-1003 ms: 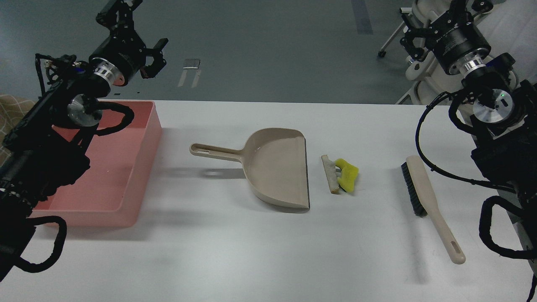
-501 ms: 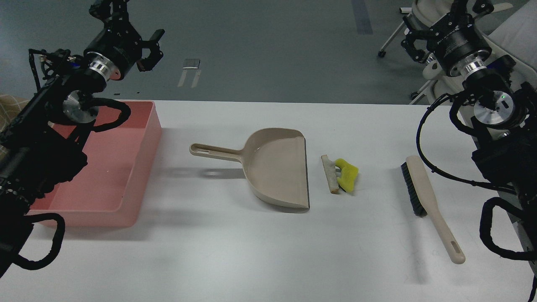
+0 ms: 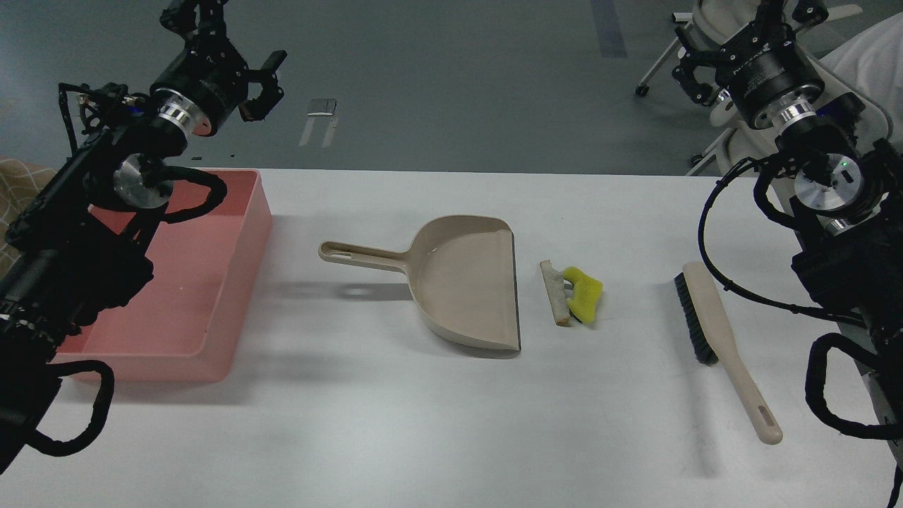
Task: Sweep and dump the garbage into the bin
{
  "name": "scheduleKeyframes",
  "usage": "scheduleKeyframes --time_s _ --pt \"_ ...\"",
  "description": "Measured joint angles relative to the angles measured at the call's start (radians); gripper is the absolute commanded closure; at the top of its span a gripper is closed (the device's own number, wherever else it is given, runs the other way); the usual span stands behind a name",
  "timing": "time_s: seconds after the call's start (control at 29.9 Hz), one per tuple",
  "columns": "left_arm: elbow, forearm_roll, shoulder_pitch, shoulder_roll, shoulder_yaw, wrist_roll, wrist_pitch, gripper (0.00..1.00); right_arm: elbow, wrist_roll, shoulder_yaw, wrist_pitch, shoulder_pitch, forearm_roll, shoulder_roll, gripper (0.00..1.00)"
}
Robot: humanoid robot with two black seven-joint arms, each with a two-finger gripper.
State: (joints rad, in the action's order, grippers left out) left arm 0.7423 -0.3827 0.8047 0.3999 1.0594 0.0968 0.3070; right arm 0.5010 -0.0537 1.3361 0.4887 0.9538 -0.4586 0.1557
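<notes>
The garbage lies on the white table just right of the dustpan's mouth: a pale off-white wedge with a brown edge (image 3: 559, 293) and, touching it on the right, a bright yellow curved piece (image 3: 585, 293). The beige dustpan (image 3: 465, 282) lies flat, with its handle pointing left. The beige hand brush (image 3: 719, 331) lies at the right with dark bristles facing left. The pink bin (image 3: 211, 282) stands at the left, partly hidden by my left arm. My left gripper (image 3: 229, 42) is raised above the bin's far end, open and empty. My right gripper (image 3: 751, 32) is raised at the far right, open and empty.
The white table (image 3: 395, 423) runs across the view, with grey floor beyond its far edge. A white wheeled chair (image 3: 705, 92) stands behind the right arm. A patterned cloth (image 3: 21, 183) shows at the left edge.
My left gripper has swung a little, first left and up, then back right. My right gripper has stayed still. Nothing on the table has moved.
</notes>
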Motion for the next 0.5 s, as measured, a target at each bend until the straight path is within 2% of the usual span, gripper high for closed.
scheduleKeyframes --time_s 0.27,0.5 --pt "0.009 0.001 -0.009 -0.004 -0.007 -0.004 0.0 0.03 0.001 -0.002 0.001 0.0 -0.014 0.0 -0.001 0.0" --pt "0.069 -0.001 -0.031 -0.002 -0.01 -0.006 -0.004 0.03 0.008 -0.003 0.004 0.0 -0.028 0.0 -0.002 0.0"
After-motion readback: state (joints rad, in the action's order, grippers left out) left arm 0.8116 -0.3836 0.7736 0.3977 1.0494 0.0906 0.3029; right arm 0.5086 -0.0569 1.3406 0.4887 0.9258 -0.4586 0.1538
